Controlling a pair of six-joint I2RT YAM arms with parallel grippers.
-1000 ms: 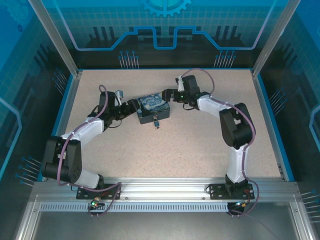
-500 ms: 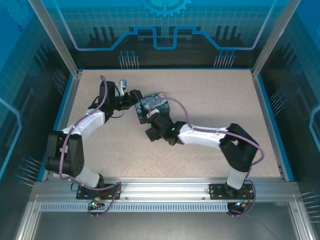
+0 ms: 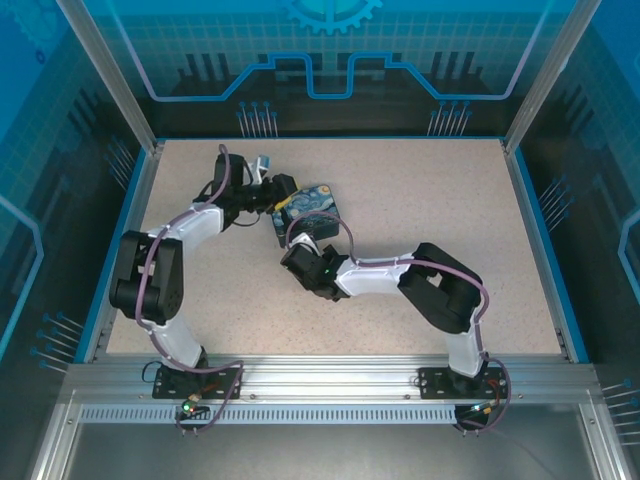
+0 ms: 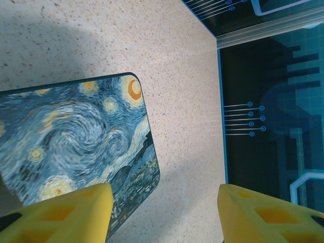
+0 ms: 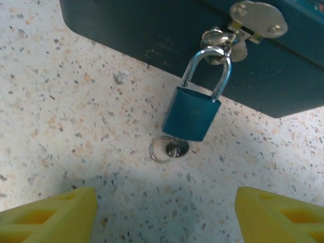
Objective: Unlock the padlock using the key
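Teal-blue metal marks the padlock (image 5: 192,117), hooked by its steel shackle through the hasp (image 5: 255,17) on the dark side wall of a painted box (image 5: 126,35), with its body resting on the speckled desk (image 5: 61,116). The key (image 5: 177,148) sits in the lock's lower end, and a small split ring (image 5: 159,151) lies at its nine o'clock. In the right wrist view, the right end effector (image 5: 162,212) is spread wide and grips nothing. Lock and key lie straight ahead of it at twelve o'clock, near but apart. The padlock's long axis runs roughly from one o'clock to seven, so the key end points back toward the yellow fingers (image 5: 48,212). The left end effector (image 4: 162,215) is also spread and empty at the box's far side, one finger over a corner of the swirling lid and the other over bare desk. Judged from this, the right arm is the nearer to the key and would need to close on it.
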